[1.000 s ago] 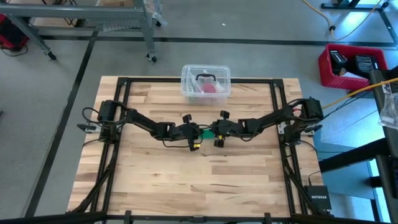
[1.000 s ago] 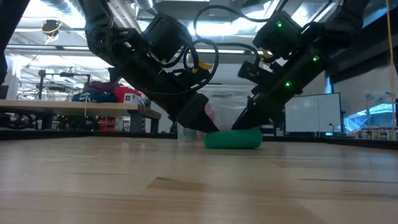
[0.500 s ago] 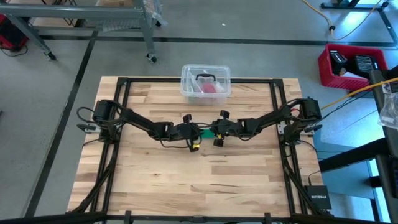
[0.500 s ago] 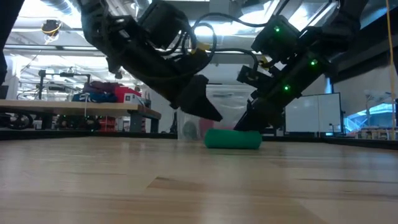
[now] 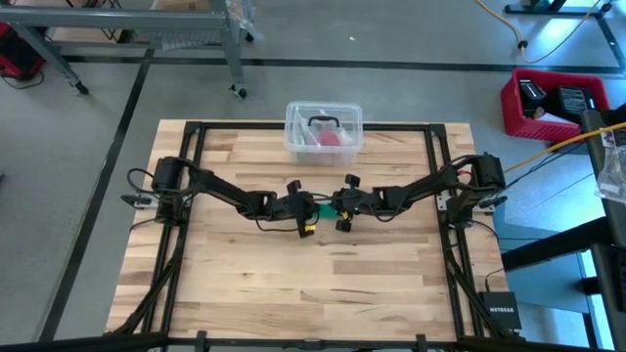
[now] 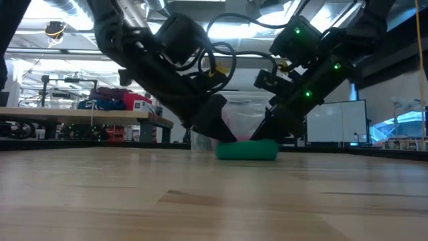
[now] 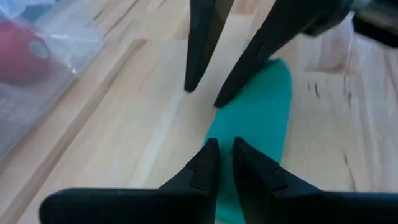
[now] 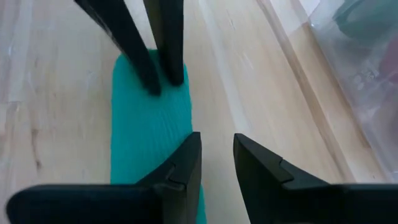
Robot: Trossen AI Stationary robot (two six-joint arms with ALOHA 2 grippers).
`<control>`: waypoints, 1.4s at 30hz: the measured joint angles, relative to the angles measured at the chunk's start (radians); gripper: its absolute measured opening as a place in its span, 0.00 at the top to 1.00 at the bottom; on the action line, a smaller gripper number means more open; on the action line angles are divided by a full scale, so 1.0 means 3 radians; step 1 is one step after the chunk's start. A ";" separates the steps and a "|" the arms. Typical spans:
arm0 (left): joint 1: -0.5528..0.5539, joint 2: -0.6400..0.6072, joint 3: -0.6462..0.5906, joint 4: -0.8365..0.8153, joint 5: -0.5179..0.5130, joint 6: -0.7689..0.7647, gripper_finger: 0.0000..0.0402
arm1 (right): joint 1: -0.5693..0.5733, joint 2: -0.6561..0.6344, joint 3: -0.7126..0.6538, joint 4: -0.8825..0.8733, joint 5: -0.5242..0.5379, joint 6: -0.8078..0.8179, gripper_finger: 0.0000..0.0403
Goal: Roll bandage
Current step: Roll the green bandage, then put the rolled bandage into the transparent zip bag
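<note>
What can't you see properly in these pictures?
- Bandage, high view: mostly covered by both grippers; only a green sliver shows.
- Bandage's near end, left wrist view: cut off behind the left gripper.
- Red thing in the clear tub: too small and blurred by plastic to name.

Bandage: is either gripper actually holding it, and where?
Probably neither. The left gripper has its nearly closed tips pressing on one end of the bandage; the right gripper has its tips apart at the other end's edge, clamping nothing.

FREE: lower half of frame, bare surface (image 5: 313, 284) | BLOCKED: frame centre, both tools meet over bandage (image 5: 326, 208) | OBSTACLE: clear tub (image 5: 324, 130), upper centre edge
</note>
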 joint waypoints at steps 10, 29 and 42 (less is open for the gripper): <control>-0.0253 -0.0162 -0.0024 -0.0218 -0.0094 -0.0033 0.90 | 0.0003 0.0000 -0.0006 -0.0022 0.0006 -0.0003 0.75; -0.0467 -0.1091 -0.0046 -0.1320 -0.0132 0.0153 0.90 | 0.0004 -0.0978 0.0802 -0.2272 -0.0592 0.0406 0.75; -0.0467 -0.1690 -0.0856 0.0780 -0.0422 0.0086 0.90 | 0.0103 -0.0973 -0.0200 0.0357 -0.0466 0.0348 0.75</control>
